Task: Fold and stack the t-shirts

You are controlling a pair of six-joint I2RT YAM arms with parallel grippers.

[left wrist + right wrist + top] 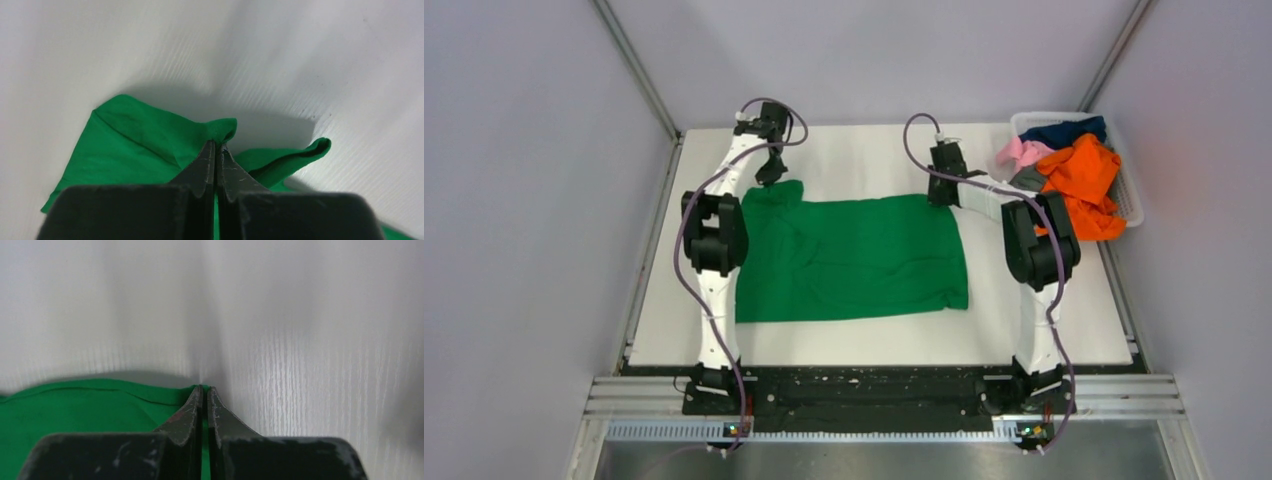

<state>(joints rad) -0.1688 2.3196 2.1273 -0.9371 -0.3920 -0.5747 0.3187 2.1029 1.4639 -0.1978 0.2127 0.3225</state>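
Pinching the far edge of the bright green short-sleeved cloth t-shirt (854, 260) at both ends, the two arms look set to carry that edge toward the near side for a first fold. The shirt lies spread across the middle of the white bench (864, 150), between the arms, mostly flat with some wrinkles near its left end.

The left gripper (771, 172) is at the far left corner by the sleeve. Its wrist view shows the jaws pressed together, with a small peak of green cloth bunched at their tips and lifted just off the bench. The right gripper (941, 195) is at the far right corner. Its jaws are likewise closed, with green showing between them right at the hem. That bite looks thin, so the corner could slip out once the cloth takes tension. Holding both corners at once should keep the edge straight, so the fold lands square.

At the far right of the bench, the white plastic basket (1130, 195) holds a heap of other shirts waiting their turn: an orange shirt (1084, 180), a pink shirt (1021, 152), a navy shirt (1064, 130) and a grey shirt (1027, 178). No folded stack is visible, so the task appears to be at an early stage.
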